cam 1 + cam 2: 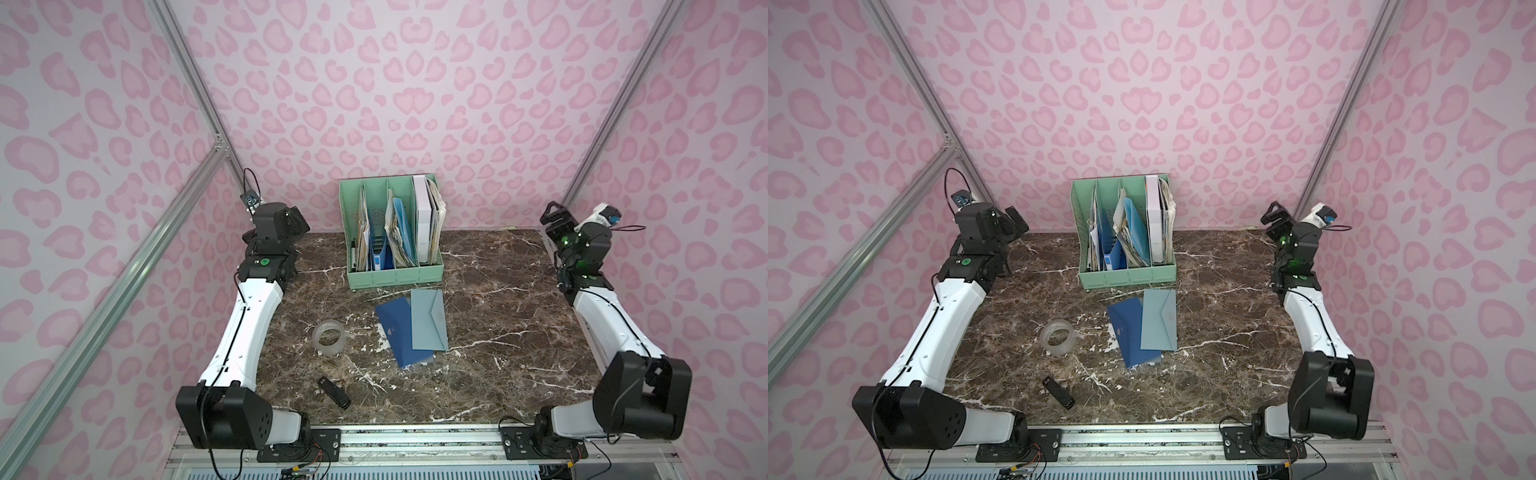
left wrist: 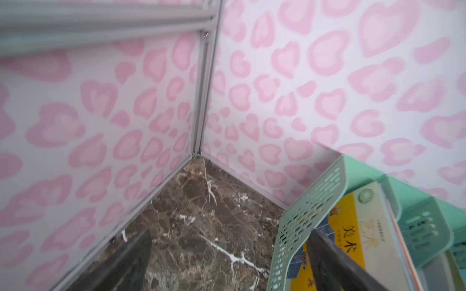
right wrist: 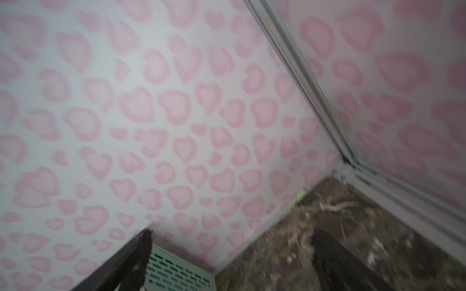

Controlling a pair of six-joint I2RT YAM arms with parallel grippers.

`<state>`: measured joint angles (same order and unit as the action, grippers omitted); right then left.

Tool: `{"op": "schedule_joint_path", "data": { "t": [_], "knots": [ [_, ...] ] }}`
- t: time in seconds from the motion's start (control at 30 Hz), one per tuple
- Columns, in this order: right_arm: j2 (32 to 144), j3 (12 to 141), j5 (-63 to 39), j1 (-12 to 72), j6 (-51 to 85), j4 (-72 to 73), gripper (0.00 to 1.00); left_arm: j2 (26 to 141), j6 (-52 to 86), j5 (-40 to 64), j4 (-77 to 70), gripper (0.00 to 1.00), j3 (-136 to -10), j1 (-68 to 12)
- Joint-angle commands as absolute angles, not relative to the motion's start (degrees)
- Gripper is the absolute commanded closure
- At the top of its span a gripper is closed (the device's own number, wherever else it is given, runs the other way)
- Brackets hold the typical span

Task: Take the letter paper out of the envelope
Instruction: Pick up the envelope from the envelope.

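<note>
Green rack (image 1: 395,279) behind envelope (image 1: 430,320), tape (image 1: 329,337) near.

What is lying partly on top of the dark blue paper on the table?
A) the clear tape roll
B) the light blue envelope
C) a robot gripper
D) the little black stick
B: in both top views the light blue envelope covers one long side of the dark blue paper.

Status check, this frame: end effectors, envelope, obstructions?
Open, empty: left end effector, right end effector. Closed envelope lies flat atop dark blue folder. Nothing on it; tape roll beside.
</note>
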<state>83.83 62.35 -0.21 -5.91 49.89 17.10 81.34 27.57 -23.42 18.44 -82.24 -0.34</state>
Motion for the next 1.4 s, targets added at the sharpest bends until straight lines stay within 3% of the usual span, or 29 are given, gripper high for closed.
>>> {"op": "schedule_joint_path", "data": {
  "t": [0.0, 0.1, 0.33, 0.5, 0.6, 0.73, 1.03, 1.37],
  "knots": [
    [81.56, 63.97, -4.09, -3.13, 51.78, 6.00, 0.03, 81.29, 37.49, -14.92, 29.87, 0.10, -81.61, 0.13],
    [79.82, 65.17, 2.24, 1.06, 44.22, 0.12, 0.06, 79.56, 40.45, -10.66, 30.57, 0.20, -78.52, 0.17],
    [77.51, 63.08, 9.82, 7.77, 36.50, -6.74, 0.11, 77.63, 42.88, -2.59, 38.36, 0.25, -73.61, -4.73],
    [75.54, 58.94, 10.10, 13.24, 35.48, -9.12, 0.16, 77.67, 44.23, 2.53, 39.27, 0.29, -69.02, -11.96],
    [79.55, 62.40, 11.58, 17.88, 33.51, -18.41, 0.19, 77.67, 43.11, 3.70, 41.39, 0.30, -68.20, -16.63],
    [84.82, 64.71, 6.05, 22.23, 30.17, -23.89, 0.25, 78.10, 42.92, 6.72, 39.32, 0.34, -64.29, -21.74],
    [92.67, 64.58, 1.87, 34.35, 28.26, -21.59, 0.28, 92.03, 43.70, 10.20, 36.91, 0.28, -67.91, -26.49],
    [101.31, 65.22, 1.15, 36.75, 27.57, -22.69, 0.26, 106.05, 42.81, 8.59, 40.88, 0.33, -75.05, -28.74]
  ]
}}
